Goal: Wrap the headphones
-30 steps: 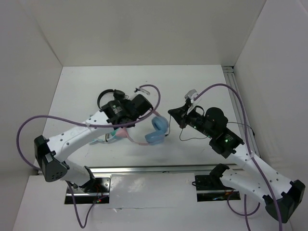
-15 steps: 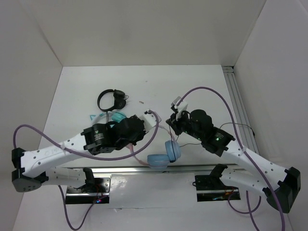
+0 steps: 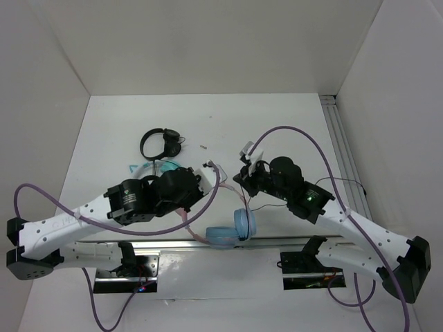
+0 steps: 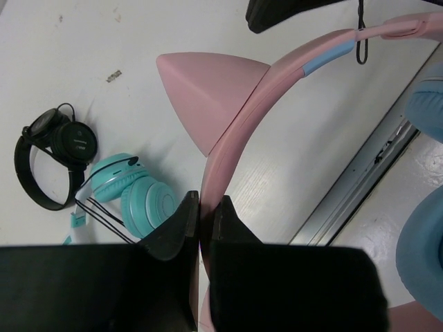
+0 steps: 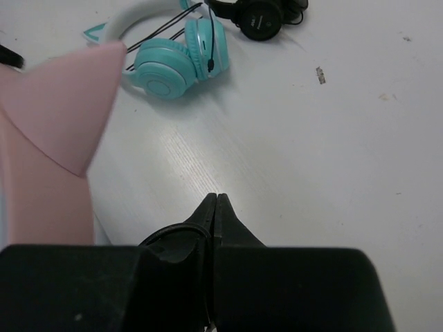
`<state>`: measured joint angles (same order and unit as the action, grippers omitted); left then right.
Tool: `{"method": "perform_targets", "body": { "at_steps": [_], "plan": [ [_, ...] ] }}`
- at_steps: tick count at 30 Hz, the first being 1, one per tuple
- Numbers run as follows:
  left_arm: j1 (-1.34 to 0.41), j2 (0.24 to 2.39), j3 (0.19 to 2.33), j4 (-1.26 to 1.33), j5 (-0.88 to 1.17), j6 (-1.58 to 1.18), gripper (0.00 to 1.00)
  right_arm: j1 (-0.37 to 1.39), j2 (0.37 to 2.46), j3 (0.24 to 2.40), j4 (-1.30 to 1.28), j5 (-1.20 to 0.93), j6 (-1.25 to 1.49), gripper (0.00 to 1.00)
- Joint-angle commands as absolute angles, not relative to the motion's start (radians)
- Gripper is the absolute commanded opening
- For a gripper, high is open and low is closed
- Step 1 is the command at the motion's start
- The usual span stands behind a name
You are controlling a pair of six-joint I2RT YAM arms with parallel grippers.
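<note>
My left gripper is clamped narrow on the headband of the headphones, just below a cat ear. The ear cups are at the near edge of the table, by the rail. My right gripper is fully closed. I cannot tell whether it pinches the cable.

The headphones have a pink headband with a short light blue strip, a pink cat ear and light blue ear cups. The teal headphones show a paler band in the right wrist view, and the black headphones are black all over. The tabletop is plain white. The left arm and right arm are white with black joints. The left gripper and right gripper are black. The cables are purple and the rail is silver.
</note>
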<state>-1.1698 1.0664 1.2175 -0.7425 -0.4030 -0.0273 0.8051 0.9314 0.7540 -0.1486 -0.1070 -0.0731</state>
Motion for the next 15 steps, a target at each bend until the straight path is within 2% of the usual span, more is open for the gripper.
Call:
{"method": "perform_targets", "body": {
  "at_steps": [1,3,7,15],
  "plan": [
    [-1.201,1.101,1.249,-0.703,-0.236,-0.011,0.00,0.805,0.881,0.807,-0.040,-0.052,-0.084,0.00],
    [-1.201,1.133,1.269,-0.703,-0.210,-0.011,0.00,0.805,0.870,0.807,-0.040,-0.052,-0.093,0.00],
    [-1.201,1.219,1.292,-0.735,-0.288,-0.035,0.00,0.815,0.890,0.839,-0.071,-0.040,-0.094,0.00],
    [-1.201,1.191,1.325,-0.713,-0.150,-0.026,0.00,0.815,0.998,0.828,-0.061,0.040,-0.094,0.00]
  ]
}}
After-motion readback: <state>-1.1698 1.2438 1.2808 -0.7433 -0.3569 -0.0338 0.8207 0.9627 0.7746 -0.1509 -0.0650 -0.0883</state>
